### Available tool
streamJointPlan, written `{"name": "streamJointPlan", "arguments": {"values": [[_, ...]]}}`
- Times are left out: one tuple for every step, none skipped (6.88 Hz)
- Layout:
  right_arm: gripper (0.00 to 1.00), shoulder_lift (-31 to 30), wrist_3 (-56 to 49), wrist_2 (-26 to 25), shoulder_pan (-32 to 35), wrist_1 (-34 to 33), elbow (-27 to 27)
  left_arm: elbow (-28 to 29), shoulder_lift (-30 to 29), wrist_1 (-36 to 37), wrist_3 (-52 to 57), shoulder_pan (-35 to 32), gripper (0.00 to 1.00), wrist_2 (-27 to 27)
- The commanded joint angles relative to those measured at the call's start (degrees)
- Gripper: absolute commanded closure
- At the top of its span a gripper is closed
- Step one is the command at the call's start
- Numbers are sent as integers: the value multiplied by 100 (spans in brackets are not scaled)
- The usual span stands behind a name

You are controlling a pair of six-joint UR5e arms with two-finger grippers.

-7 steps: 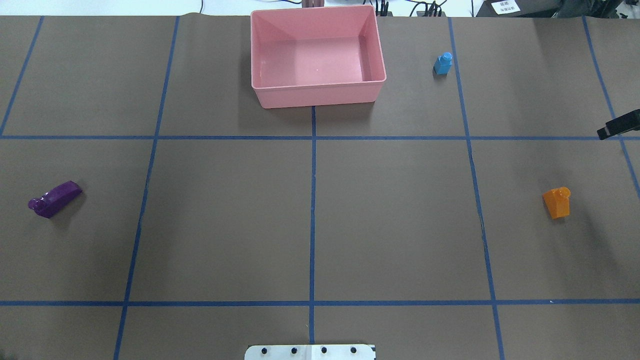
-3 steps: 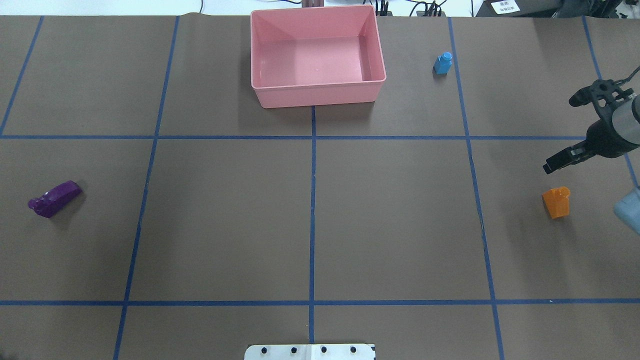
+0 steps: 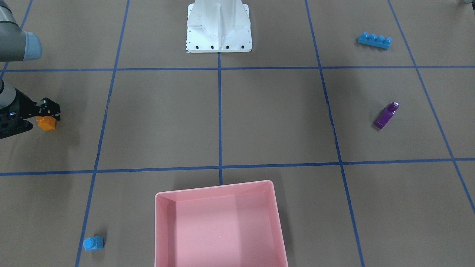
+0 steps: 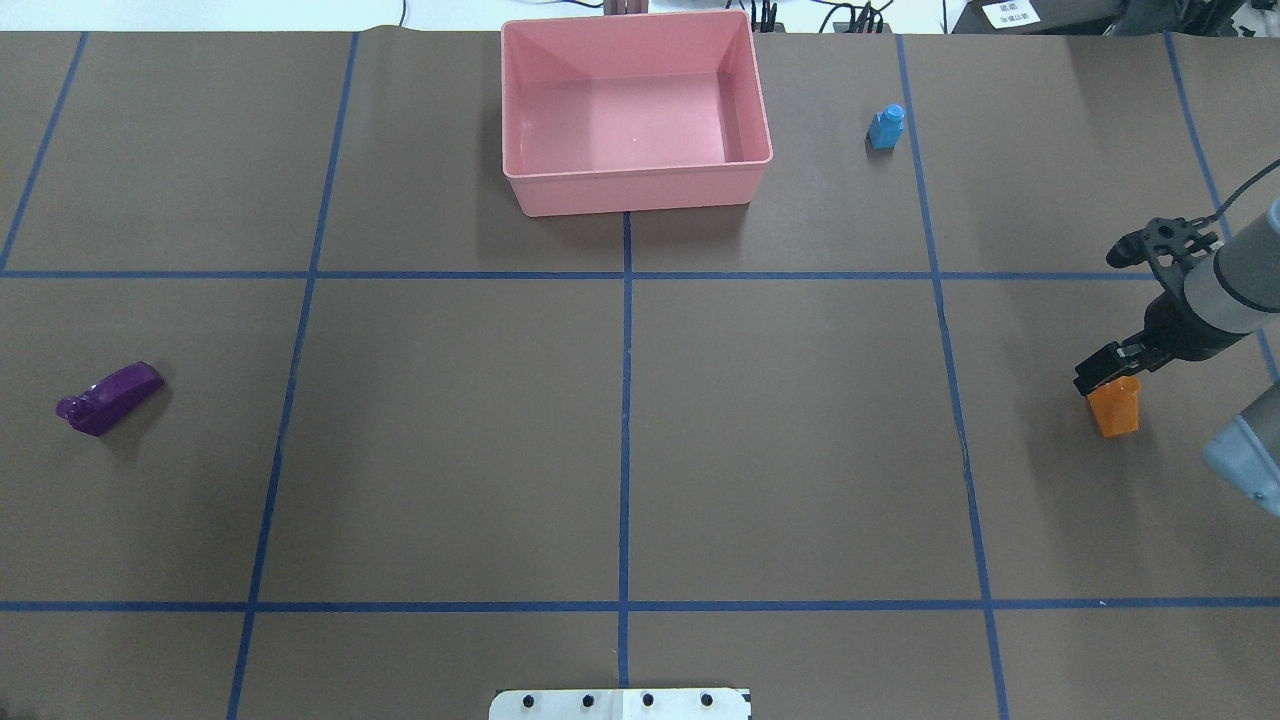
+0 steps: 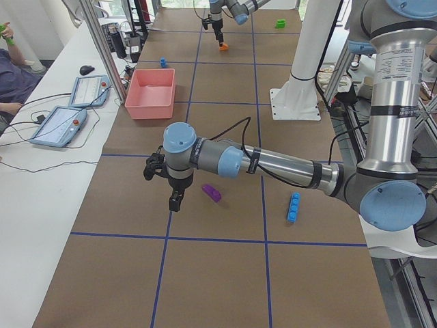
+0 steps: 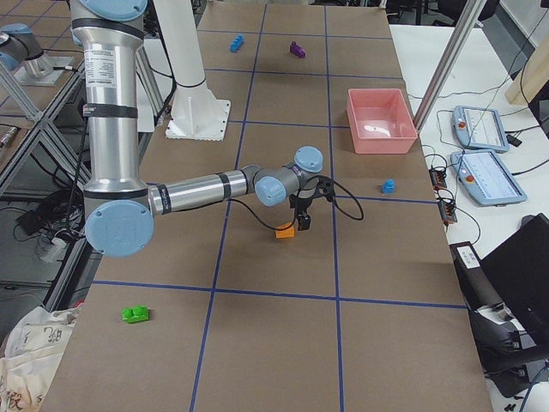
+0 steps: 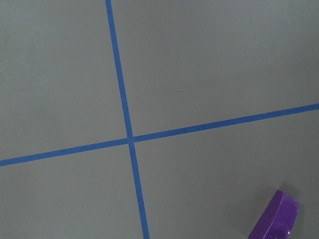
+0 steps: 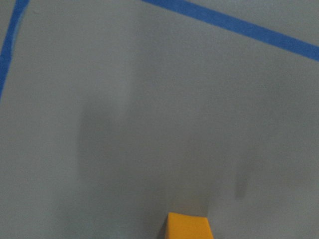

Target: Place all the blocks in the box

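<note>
**With the right gripper (image 4: 1092, 378) over the orange block (image 4: 1115, 412), every block lies outside the box (image 4: 630, 195)**

The right gripper hangs low above the orange block, near the right end of the tabletop (image 4: 450, 450). In the overhead view its tips overlap the block's top. Whether they touch it cannot be told, but the gripper is spread open. The right wrist camera catches only the block's upper part, at the bottom of its view.

The left gripper (image 5: 175, 199) hovers near the purple block (image 4: 108, 398), close to the left end and not on it. It shows only in the side view, so whether it is open or closed cannot be told.

The pink box sits at the middle of the far edge. The light-blue block (image 4: 886, 128) stands nearby, toward the right end. The long blue block (image 3: 374, 40) lies near the robot-side edge, toward the left end. The green block (image 6: 135, 314) lies near the robot-side right corner.
</note>
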Motion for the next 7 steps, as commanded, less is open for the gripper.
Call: {"name": "streamJointPlan", "arguments": {"values": [[16,-41,17,47,-63,-25,-166,8,0,0,0,-4,0,0],[72,-41,17,56,-81,-52,-193,25,0,0,0,-4,0,-9],[100,-6,26,39,-107,-69,-202,25,0,0,0,-4,0,-9],[100,-6,26,47,-99,-61,-141,25,0,0,0,-4,0,-9],[100,-40,304,65,-64,-96,69,17,-9,0,-9,4,0,0],[100,-15,490,195,15,-218,254,25,-157,26,9,187,0,70],[100,38,509,275,189,-602,647,17,-158,18,26,354,0,62]]}}
